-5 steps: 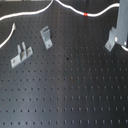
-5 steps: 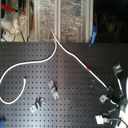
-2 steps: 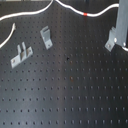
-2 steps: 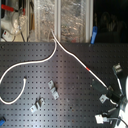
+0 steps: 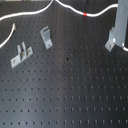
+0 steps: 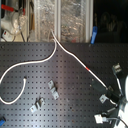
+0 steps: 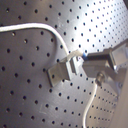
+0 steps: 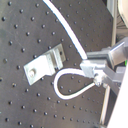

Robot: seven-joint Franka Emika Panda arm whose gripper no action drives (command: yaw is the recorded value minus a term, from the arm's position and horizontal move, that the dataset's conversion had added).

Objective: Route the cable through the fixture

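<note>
The long white cable with a red band (image 6: 88, 68) shows a slight shift left over the last second. The gripper's (image 8: 95, 70) metal fingers pinch it just beside the small grey slotted fixture (image 7: 62, 70). Routing not yet done.

Arm low over the board, fingers (image 8: 92, 67) closed around the cable (image 8: 70, 35)

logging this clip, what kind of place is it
Probably a lab bench: a black perforated breadboard table with small metal brackets bolted on, a white cable laid across, and cluttered shelving behind in the second exterior view.
</note>
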